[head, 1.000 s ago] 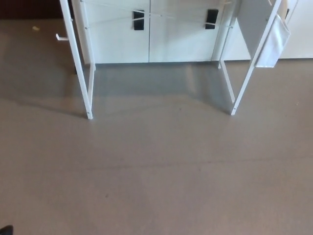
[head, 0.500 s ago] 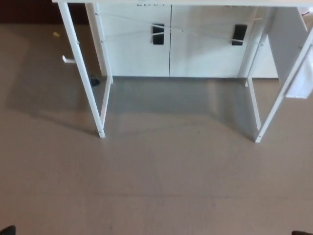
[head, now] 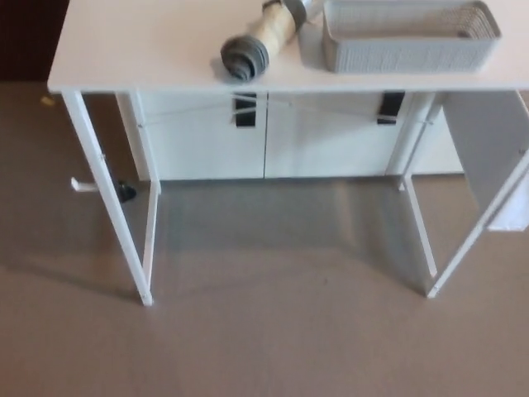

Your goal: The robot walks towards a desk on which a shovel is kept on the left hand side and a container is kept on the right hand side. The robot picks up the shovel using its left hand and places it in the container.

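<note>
A white desk (head: 132, 50) fills the top of the head view. On it lies the shovel (head: 263, 40), with a tan wooden handle and a grey ribbed end cap pointing toward me; its blade end is cut off by the picture's top edge. Just right of it stands the container (head: 409, 37), a grey mesh basket, close to the shovel's far end. Neither of my hands shows in the picture.
The desk stands on thin white legs (head: 111, 207) over a grey-brown floor. Behind it are white cabinet doors with black handles (head: 245, 110). A white panel (head: 488, 157) hangs at the desk's right side. A small white hook sticks out from the desk's left leg.
The whole picture has shifted downward as the camera moved. The desk top with the shovel and container has come into view; before, only legs and cabinets showed.
</note>
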